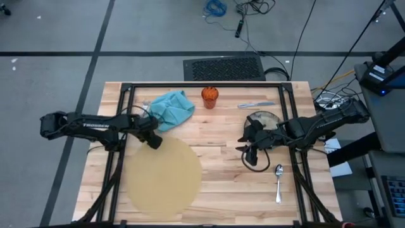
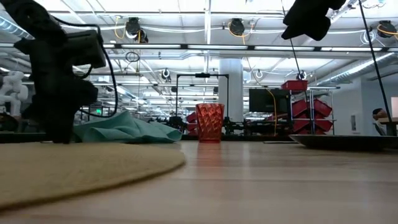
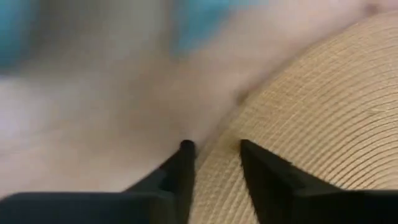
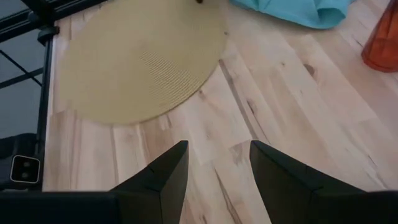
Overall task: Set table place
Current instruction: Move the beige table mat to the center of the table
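Observation:
A large round tan mat (image 1: 166,178) lies flat on the wooden table (image 1: 221,190), near its front left. My left gripper (image 1: 154,142) points steeply down at the mat's far-left rim, its fingers a little apart, one over bare wood and one over the mat (image 3: 323,93). A crumpled teal napkin (image 1: 172,107) and an upright orange cup (image 1: 209,96) sit at the back. My right gripper (image 1: 248,149) hangs open above bare wood, right of the mat, with nothing between its fingers (image 4: 217,146). The patterned dish (image 1: 266,118) lies partly under that arm. My left gripper comes from above, slanting, with the mat's far-left rim (image 3: 217,134) running between its two fingers. One fingertip (image 3: 185,148) is down by the wood just outside the rim. Whether either finger touches the mat, I cannot tell. The mat lies flat.
A knife (image 1: 256,104) lies at the back right, beyond the dish. A spoon (image 1: 278,182) lies near the front right. Bare wood stretches between the mat and my right arm. The table's black frame bars (image 1: 202,85) run along the back edge.

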You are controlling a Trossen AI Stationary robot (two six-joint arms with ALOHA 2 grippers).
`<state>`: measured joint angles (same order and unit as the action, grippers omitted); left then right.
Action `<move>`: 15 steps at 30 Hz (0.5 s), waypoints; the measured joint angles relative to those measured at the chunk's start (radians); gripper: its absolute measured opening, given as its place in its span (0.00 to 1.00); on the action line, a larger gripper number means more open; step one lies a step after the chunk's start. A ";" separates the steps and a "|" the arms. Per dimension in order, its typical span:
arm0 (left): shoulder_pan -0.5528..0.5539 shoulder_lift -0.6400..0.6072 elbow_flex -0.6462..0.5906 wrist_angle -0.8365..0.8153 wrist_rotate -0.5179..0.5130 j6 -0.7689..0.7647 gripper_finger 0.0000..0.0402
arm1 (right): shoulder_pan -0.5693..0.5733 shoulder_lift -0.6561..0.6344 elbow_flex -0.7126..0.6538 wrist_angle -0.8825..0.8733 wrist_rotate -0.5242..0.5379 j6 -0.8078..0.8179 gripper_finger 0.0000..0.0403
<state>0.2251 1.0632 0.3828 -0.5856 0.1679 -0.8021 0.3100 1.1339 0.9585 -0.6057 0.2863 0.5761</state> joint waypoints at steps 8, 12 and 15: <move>-0.135 0.044 -0.001 0.405 0.052 -0.083 0.00 | 0.004 0.000 0.000 -0.017 0.000 0.037 0.41; -0.175 0.125 0.000 0.622 -0.001 -0.050 0.00 | 0.008 0.000 0.000 -0.014 0.000 0.045 0.41; -0.189 0.172 0.031 0.739 -0.012 0.002 0.00 | 0.008 0.000 0.000 -0.014 0.000 0.049 0.41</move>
<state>0.0360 1.2353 0.4141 0.1532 0.1562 -0.8001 0.3182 1.1339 0.9585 -0.6193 0.2867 0.6250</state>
